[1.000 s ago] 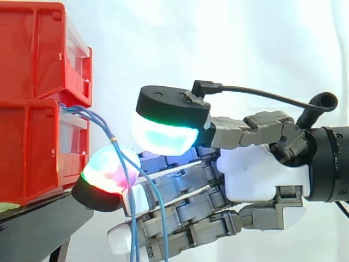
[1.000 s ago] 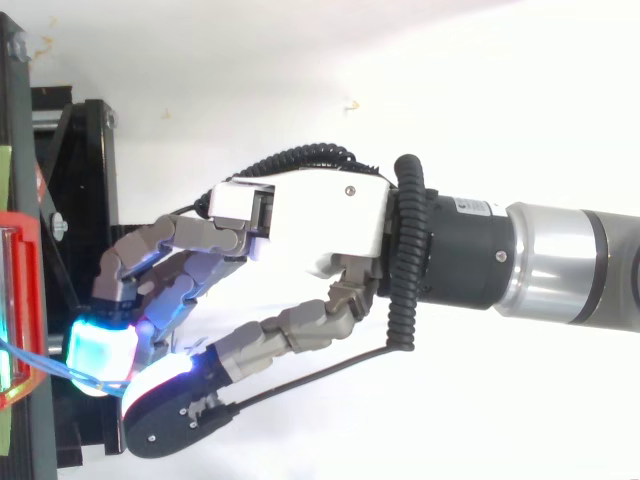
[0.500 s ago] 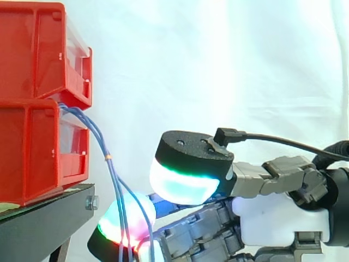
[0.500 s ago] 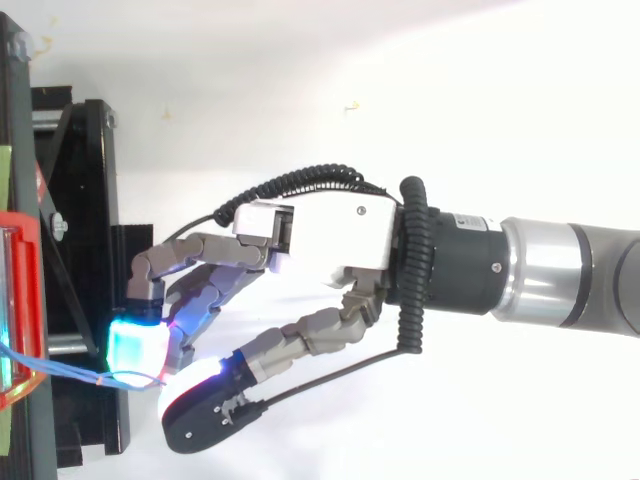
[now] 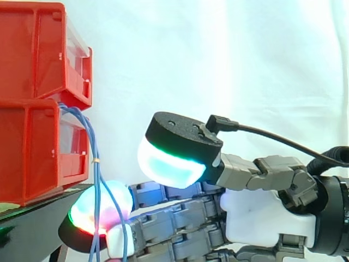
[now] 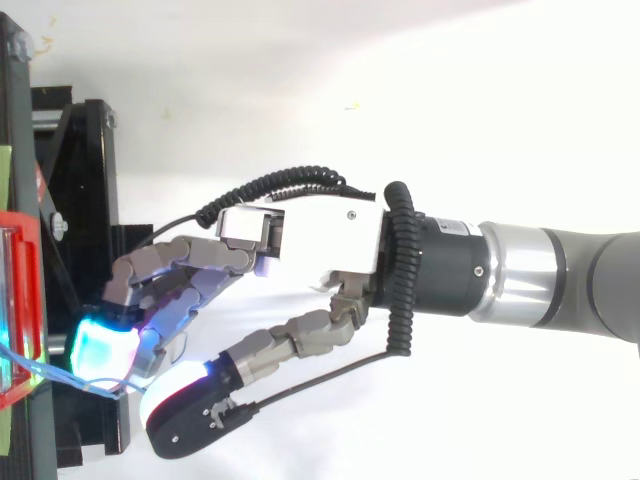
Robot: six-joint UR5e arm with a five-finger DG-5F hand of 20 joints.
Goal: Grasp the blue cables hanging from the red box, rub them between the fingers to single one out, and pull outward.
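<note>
Where red bins (image 5: 30, 60) stack, blue cables (image 5: 96, 164) hang out

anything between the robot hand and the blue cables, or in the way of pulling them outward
Nothing visible does. The blue cables hang from the red box straight down across the robot hand's fingertips, with the thumb pad apart above them. Outward there is just the white curtain.

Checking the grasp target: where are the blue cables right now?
In the side view, the blue cables hang from the red bins at left, down across the glowing fingertip of the hand.
</note>
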